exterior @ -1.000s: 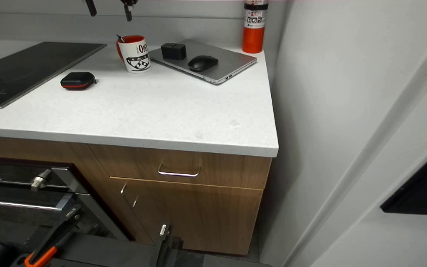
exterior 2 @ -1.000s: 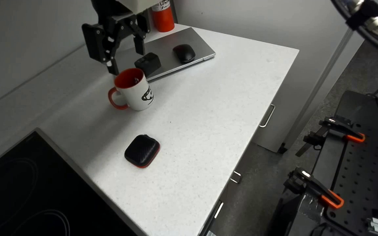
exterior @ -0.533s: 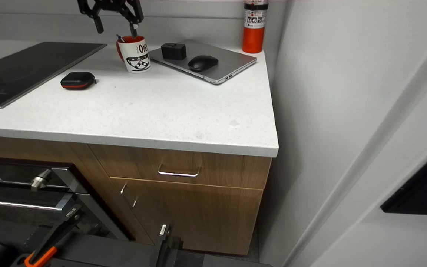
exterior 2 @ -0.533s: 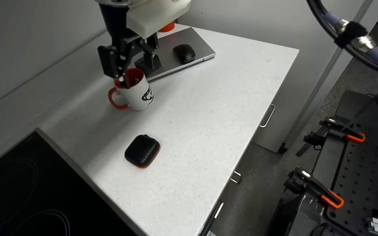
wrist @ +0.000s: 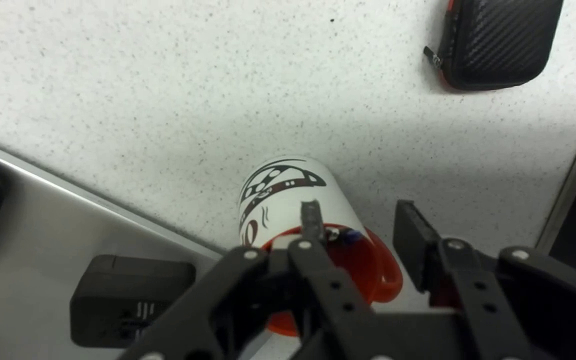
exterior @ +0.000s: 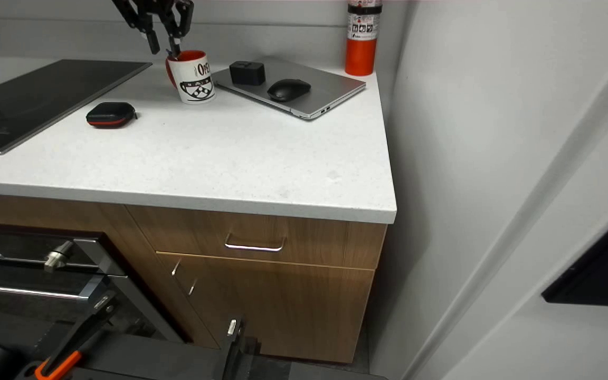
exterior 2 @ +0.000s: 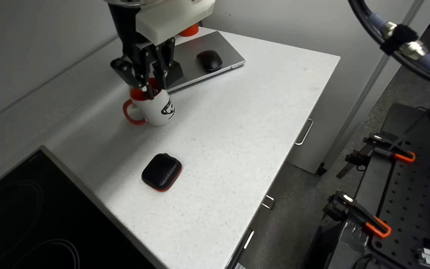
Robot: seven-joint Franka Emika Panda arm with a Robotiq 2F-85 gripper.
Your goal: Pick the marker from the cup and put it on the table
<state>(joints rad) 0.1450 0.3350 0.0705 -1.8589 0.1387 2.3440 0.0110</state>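
I had the black two-fingered gripper (wrist: 359,217) pointed down at the mouth of the red-lined white ceramic mug (exterior: 192,79), which stood upright with its red loop handle and dark printed crest. On my feeds the jaws stood partly apart, with a plain gap between the fingers. The slim dark marker (wrist: 351,235) leaned in the mug, its bluish end up at the rim; in the wrist view that end showed within the gap, nearer the finger that overlapped the mug's opening. The opposite finger showed out past the handle. I could not tell whether the nearer fingertip dipped below the rim or touched the marker.

The mug sat on the speckled white-grey stone-like countertop (exterior: 262,158). Just beside it lay a closed, flat silver-grey laptop (exterior: 330,87), carrying a small black box (exterior: 247,73) at the end near the mug and a rounded black computer mouse (exterior: 289,90). I could not make out whether laptop and mug touched. A tall red cylinder (exterior: 360,55) with a white label stood just beyond the laptop. A rounded-square black case (exterior: 110,115) with red trim lay between the mug and the flat black glass cooktop (exterior: 45,100), clear of both. Below the counter's edge ran metal-handled brown wood-grain drawers (exterior: 330,248).
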